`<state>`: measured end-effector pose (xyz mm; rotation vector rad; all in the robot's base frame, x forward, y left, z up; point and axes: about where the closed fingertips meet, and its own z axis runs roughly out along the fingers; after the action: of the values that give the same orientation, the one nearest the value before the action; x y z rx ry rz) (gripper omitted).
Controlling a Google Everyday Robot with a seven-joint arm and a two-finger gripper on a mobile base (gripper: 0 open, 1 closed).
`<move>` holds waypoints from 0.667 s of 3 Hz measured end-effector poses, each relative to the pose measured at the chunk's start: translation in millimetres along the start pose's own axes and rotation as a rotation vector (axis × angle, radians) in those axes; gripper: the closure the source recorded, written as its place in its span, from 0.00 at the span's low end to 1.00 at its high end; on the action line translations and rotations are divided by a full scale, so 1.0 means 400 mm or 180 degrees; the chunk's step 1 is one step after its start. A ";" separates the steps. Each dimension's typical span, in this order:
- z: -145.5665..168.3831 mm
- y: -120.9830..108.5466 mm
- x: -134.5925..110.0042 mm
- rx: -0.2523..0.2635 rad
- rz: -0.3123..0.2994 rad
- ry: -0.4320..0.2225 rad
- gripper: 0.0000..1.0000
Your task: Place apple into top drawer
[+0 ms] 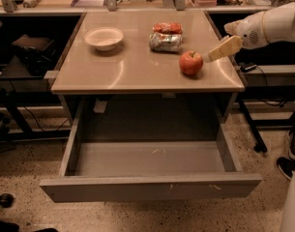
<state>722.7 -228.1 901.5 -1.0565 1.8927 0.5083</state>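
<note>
Red, round apple [191, 63] with a yellowish patch sat near the beige tabletop's [127, 69] front right edge, above the wide grey metal top drawer [137, 187], pulled out to receive it; the cream gripper [210, 56] angled in just beside the apple, apparently lining up a grasp; it was fully open

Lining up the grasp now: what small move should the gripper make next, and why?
Probably ease the gripper in onto the apple: it hangs close beside the apple, which rests on the table, and the top drawer already stands open below.
</note>
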 end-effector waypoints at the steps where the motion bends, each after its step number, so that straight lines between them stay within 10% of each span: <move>1: 0.094 0.089 0.042 -0.0414 0.0105 -0.0083 0.00; 2: 0.094 0.089 0.042 -0.0415 0.0106 -0.0083 0.00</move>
<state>707.9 -190.2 865.1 -1.0985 1.8774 0.6691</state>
